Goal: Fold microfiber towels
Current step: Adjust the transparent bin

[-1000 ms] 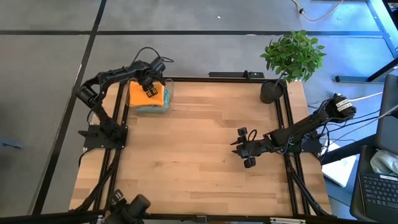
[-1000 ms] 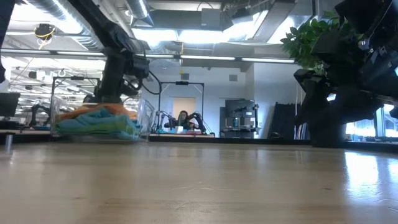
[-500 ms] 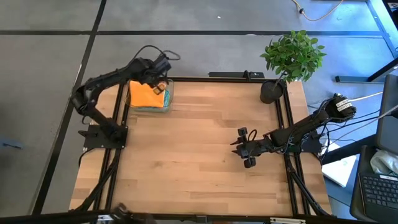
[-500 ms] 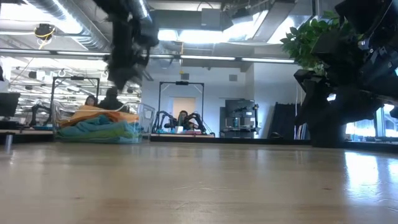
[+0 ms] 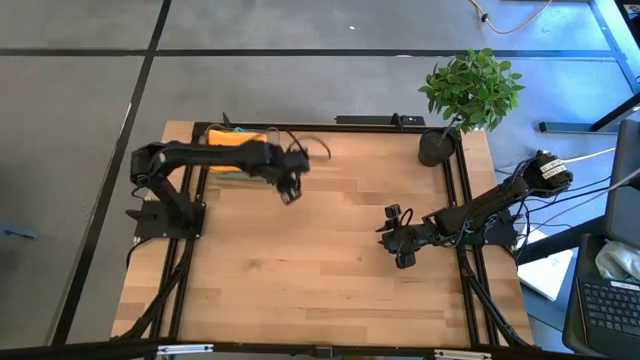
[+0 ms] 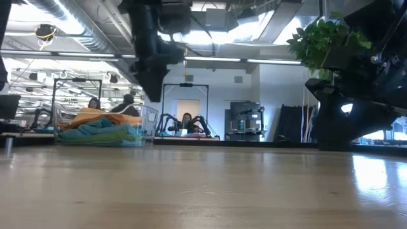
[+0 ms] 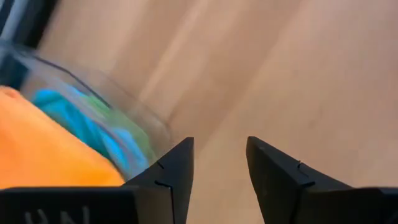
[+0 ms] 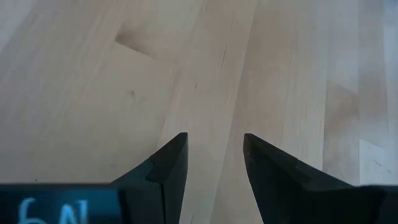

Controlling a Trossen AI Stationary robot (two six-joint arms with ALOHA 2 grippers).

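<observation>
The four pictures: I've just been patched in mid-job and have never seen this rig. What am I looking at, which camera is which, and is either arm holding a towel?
These are two dark robot arms at a wooden table. The overhead picture shows everything: the left gripper hangs over the table's far left part, just past a clear bin of microfiber towels, with an orange one on top. The right gripper waits over the table's right side. A potted plant stands at the far right corner.

The level picture looks across the tabletop into the room; the towels show as a heap at its left.

The other two are wrist cameras looking past each arm's own fingers. Both grippers are open and empty: no towel is held, and none lies spread on the table.
</observation>
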